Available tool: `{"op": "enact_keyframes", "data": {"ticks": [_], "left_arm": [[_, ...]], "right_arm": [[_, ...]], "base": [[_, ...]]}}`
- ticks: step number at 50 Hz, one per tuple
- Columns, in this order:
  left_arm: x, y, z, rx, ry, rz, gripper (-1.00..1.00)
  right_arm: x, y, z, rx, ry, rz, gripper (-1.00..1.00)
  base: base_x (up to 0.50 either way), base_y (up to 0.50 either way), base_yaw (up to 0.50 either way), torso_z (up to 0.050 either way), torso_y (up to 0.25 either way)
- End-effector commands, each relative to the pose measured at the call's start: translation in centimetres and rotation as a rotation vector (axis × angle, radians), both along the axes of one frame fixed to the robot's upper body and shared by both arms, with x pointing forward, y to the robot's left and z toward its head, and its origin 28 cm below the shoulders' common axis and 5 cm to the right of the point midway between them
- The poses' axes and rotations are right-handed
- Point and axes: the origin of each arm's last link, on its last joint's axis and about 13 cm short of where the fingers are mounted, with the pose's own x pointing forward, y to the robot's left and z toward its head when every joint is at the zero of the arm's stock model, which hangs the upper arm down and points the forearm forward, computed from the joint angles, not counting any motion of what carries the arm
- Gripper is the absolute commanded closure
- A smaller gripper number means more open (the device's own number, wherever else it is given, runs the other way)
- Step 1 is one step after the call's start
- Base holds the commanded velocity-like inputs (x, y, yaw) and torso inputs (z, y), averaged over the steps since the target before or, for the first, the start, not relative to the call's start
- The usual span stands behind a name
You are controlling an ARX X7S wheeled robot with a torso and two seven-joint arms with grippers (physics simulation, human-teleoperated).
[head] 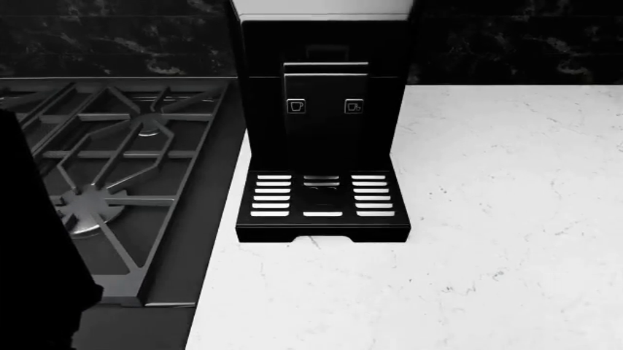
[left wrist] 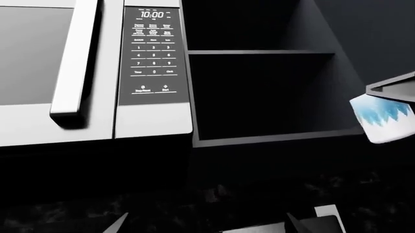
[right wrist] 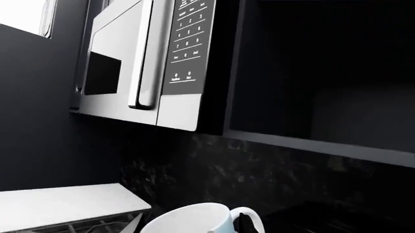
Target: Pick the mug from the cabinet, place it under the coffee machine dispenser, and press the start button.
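Left wrist view: right claw (left wrist: 389, 94) grips mug (left wrist: 384, 119) outside cabinet (left wrist: 272, 97); next, lower it beneath dispenser (head: 325, 76). Left claw's state unclear.

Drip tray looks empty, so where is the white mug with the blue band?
The white blue-banded mug is held in the right tool, beside the open dark cabinet.

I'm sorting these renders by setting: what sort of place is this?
A simulated home kitchen, most likely: a gas stove grate beside a coffee machine on a pale marble-look counter, and a microwave mounted beside dark open cabinet shelves.
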Motion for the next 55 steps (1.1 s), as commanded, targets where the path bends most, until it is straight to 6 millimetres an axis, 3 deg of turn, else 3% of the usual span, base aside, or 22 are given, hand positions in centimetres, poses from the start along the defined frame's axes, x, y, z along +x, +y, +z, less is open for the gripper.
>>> {"op": "enact_keyframes", "data": {"ticks": [1, 30, 48, 55], "left_arm": [[0.0, -0.1, -0.1, 0.003, 0.002, 0.001, -1.00], [0.0, -0.1, -0.2, 0.008, 0.008, 0.006, -1.00], [0.0, -0.2, -0.3, 0.009, 0.012, 0.005, -1.00], [-0.2, -0.3, -0.2, -0.019, 0.027, -0.022, -1.00]], "right_arm": [[-1.1, -0.6, -1.3, -0.018, 0.023, 0.024, 1.00], [-2.9, -0.1, -5.9, 0.032, 0.008, 0.135, 1.00], [-2.4, 1.0, -9.9, 0.009, 0.096, 0.168, 1.00], [-2.3, 1.2, -10.4, 0.010, 0.099, 0.171, 1.00]], "base": [[0.00, 0.00, 0.00, 0.000, 0.000], [0.00, 0.00, 0.00, 0.000, 0.000], [0.00, 0.00, 0.00, 0.000, 0.000], [0.00, 0.00, 0.00, 0.000, 0.000]]}}
